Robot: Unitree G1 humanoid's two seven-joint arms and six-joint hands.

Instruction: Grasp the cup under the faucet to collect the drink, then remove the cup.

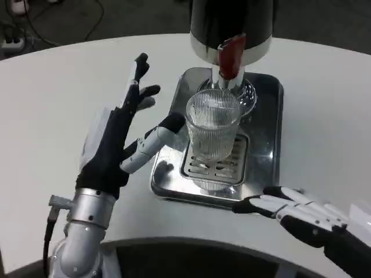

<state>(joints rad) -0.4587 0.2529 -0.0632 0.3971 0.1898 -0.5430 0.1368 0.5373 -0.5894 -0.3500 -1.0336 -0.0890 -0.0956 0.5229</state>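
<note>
fingers of the right robot hand (301, 211) hover spread and empty above the white worktop (52, 87), just in front of the steel drip tray (264, 124), seemingly waiting while the other arm works; its wrist is cut off at the picture's lower right corner. further in, the left robot hand (124, 136) reaches from the left with fingers apart, its thumb at the side of the ribbed glass cup (213, 130), though whether it truly touches or grips is hard to tell. the cup stands upright on the tray's grate, directly under the faucet (223, 80), placed to catch the drink. behind, the red tap lever (231, 56) is in full view and the black dispenser body (229, 23) runs off the top edge; any liquid in the cup cannot be made out.
</note>
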